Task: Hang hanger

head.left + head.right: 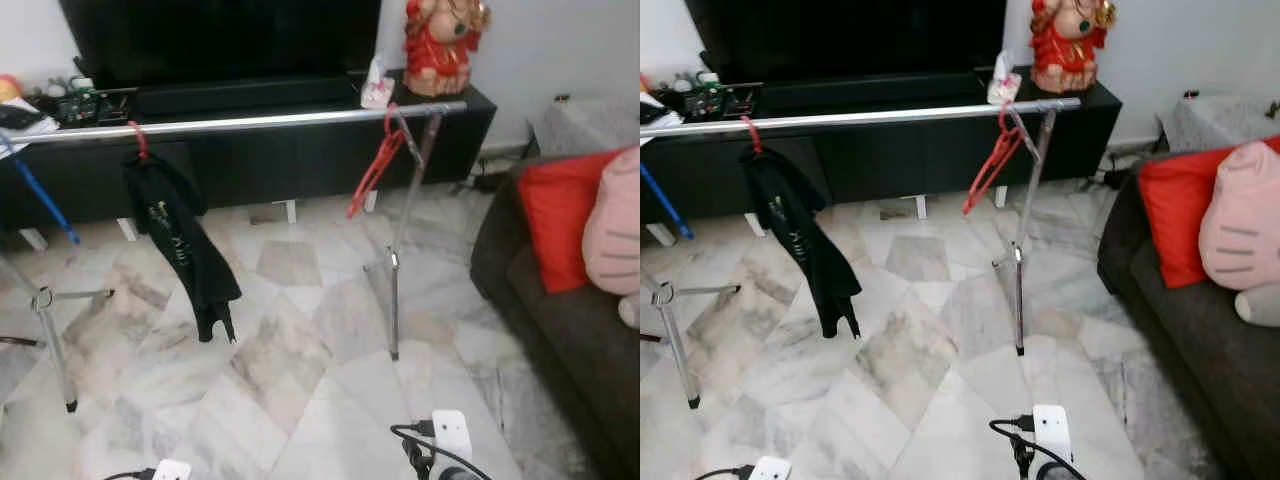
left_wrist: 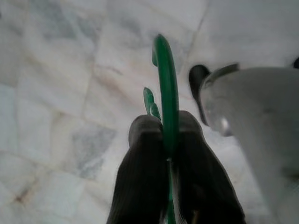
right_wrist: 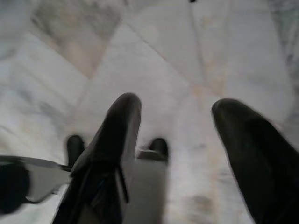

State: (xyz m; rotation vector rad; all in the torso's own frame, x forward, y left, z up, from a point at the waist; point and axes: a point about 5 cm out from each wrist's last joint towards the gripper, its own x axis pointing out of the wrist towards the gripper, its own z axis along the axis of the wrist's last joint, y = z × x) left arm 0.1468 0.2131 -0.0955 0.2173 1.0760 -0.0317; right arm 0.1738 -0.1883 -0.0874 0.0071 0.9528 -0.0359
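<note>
A silver clothes rail point(image 1: 250, 122) runs across the room in front of the black TV cabinet. A red hanger with a black garment point(image 1: 180, 240) hangs near the rail's left part. An empty red hanger point(image 1: 375, 165) hangs near the right upright. In the left wrist view my left gripper point(image 2: 167, 133) is shut on a green hanger point(image 2: 166, 88), whose hook curves up past the fingers over the marble floor. In the right wrist view my right gripper point(image 3: 180, 112) is open, with nothing between its fingers, pointing down at the floor.
A dark sofa point(image 1: 560, 320) with a red cushion point(image 1: 560, 215) and a pink plush stands at the right. The rail's stand legs point(image 1: 395, 300) spread on the marble floor. A red figurine point(image 1: 443, 45) sits on the cabinet. Cables and white camera housings on my grippers show at the bottom of the eye views.
</note>
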